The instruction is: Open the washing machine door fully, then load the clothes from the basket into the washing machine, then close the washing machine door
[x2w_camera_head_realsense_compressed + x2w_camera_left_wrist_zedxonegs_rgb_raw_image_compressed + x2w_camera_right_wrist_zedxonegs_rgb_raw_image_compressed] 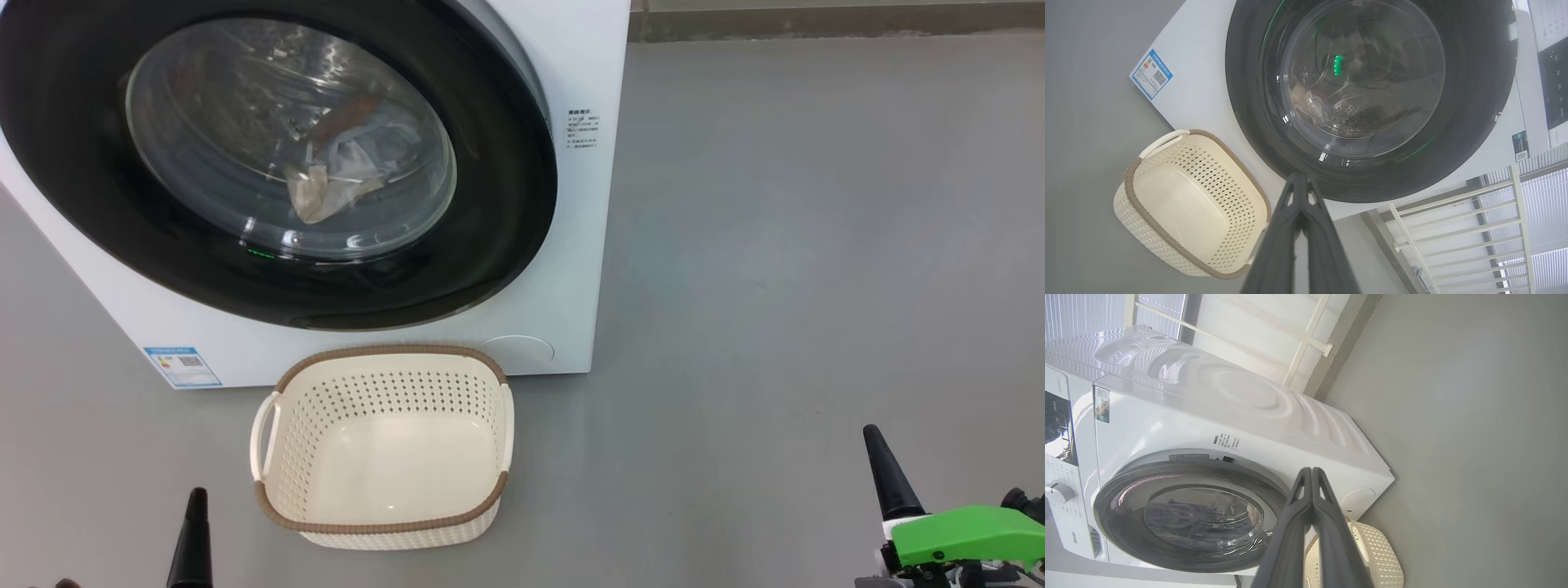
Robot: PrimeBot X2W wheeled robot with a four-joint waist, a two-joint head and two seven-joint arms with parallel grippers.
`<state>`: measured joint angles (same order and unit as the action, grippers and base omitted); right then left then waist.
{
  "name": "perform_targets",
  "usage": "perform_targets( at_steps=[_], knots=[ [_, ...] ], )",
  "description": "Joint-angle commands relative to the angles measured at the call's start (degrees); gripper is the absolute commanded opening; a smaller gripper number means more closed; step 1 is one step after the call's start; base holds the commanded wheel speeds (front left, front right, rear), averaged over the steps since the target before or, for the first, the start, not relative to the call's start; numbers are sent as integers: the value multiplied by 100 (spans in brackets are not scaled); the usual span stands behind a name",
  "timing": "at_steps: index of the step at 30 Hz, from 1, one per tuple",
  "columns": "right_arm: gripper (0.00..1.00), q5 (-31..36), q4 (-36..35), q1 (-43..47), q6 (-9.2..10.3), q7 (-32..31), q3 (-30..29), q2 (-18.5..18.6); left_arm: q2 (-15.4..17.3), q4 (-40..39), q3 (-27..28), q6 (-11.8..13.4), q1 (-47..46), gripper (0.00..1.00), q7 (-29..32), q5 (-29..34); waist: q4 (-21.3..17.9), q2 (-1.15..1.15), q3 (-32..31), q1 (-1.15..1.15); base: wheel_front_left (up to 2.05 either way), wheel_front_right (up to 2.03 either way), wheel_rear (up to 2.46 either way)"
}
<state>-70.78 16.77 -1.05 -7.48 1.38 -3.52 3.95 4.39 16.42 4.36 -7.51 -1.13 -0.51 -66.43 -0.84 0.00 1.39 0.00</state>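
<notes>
The clothes show dimly behind the closed washing machine door.

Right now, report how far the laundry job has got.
Done: the washing machine door looks shut, the clothes lie behind it inside the washing machine, and the basket is empty. In hand: nothing; the left gripper and right gripper are both shut, clear of the machine. Left: nothing visible.

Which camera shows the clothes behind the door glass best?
The head view: pale clothes sit large and clear behind the door glass. The left wrist view shows them small and dim; in the right wrist view glare hides them.
</notes>
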Motion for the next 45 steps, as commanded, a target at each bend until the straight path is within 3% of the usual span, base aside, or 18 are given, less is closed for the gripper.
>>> perform_targets(
  at_steps=[1, 41, 45],
  knots=[
    [0, -126, -170, -301, -1, -56, 47, 49, 59, -182, 149, 1, -250, 0, 29, -145, 2, 0, -3, 0, 0, 0, 0],
    [0, -2176, -277, -508, -1, -744, -248, -67, -151, -239, 219, 2, -505, 0, 700, -2566, 84, 0, -121, 0, 0, 0, 0],
    [0, -2179, -277, -509, -1, -747, -251, -69, -151, -239, 219, 2, -505, 0, 702, -2572, 84, 0, -121, 0, 0, 0, 0]
  ],
)
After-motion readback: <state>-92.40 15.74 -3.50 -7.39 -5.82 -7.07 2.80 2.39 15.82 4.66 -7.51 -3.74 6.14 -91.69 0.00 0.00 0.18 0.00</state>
